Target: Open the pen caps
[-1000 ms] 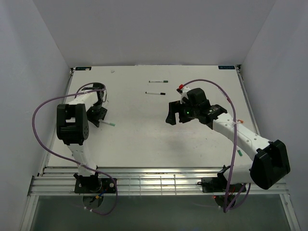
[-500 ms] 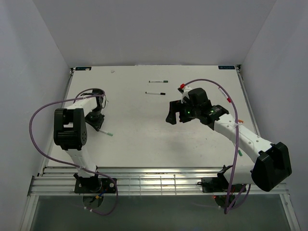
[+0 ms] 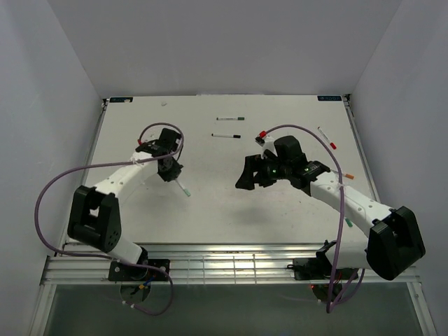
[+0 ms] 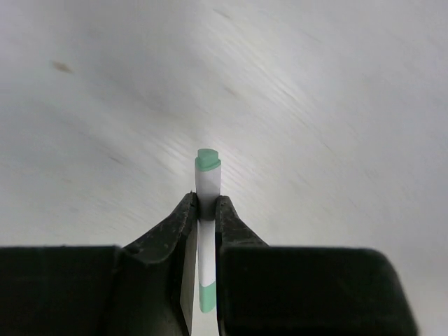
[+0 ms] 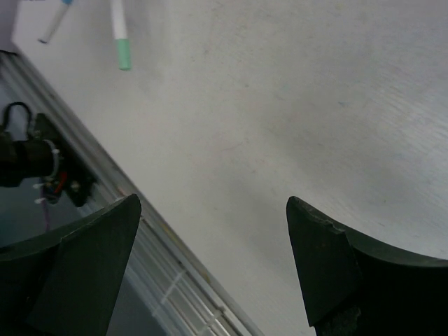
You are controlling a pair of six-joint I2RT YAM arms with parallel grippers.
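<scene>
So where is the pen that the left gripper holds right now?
Top view: the pen is left of the table's middle, clamped in the left gripper, green end pointing to the near edge, across from the open right gripper.

Matt table [image 4: 315,105]; smooth plastic pen [image 4: 207,185], green cap [image 4: 207,159]

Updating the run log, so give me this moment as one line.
left claw: shut on green-capped pen | right claw: open, empty | other pens: lying on table
</scene>
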